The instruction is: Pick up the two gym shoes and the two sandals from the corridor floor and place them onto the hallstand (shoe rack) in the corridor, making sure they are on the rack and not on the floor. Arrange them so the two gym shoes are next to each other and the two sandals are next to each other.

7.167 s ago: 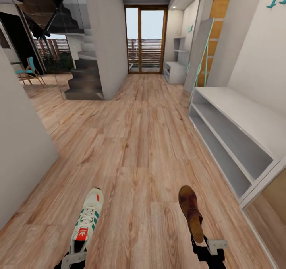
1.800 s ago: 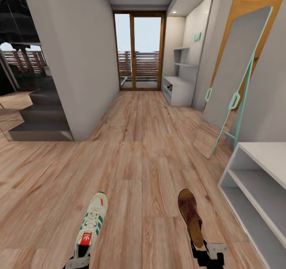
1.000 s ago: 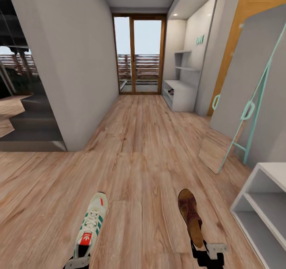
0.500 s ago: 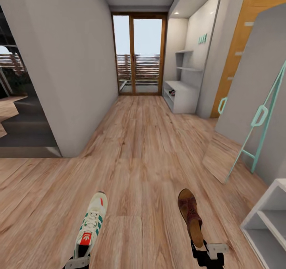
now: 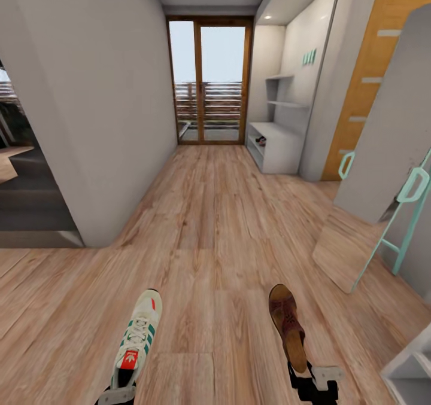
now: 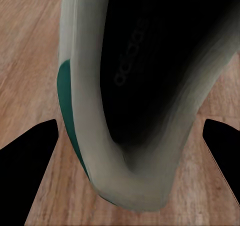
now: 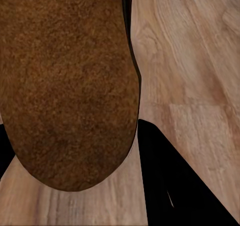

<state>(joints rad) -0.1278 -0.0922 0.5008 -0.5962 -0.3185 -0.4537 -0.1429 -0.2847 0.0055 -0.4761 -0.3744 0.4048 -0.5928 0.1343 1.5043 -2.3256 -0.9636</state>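
Note:
One gym shoe (image 5: 136,339), white with green stripes and a red tongue patch, is carried above the corridor floor (image 5: 209,225) with my left gripper (image 5: 118,388) shut on its heel. In the left wrist view the shoe's heel (image 6: 130,111) sits between the dark fingers (image 6: 25,176). My right gripper (image 5: 309,374) is shut on the heel of a reddish-brown sandal (image 5: 287,326); its sole (image 7: 65,86) looms in the right wrist view. The hallstand (image 5: 276,146) stands far down the corridor on the right, with a small dark thing (image 5: 260,139) on its tier.
Glass doors (image 5: 209,82) close the corridor's far end. A grey wall (image 5: 102,106) runs along the left, with stairs (image 5: 30,213) beyond it. A teal-framed mirror (image 5: 389,154) leans at the right before a wooden door (image 5: 365,94). A plain grey bench's corner (image 5: 413,369) shows at the lower right.
The whole view has advanced down the corridor: the grey bench slid off to the lower right, the mirror and hallstand grew nearer. Both shoes stayed fixed in the grippers.

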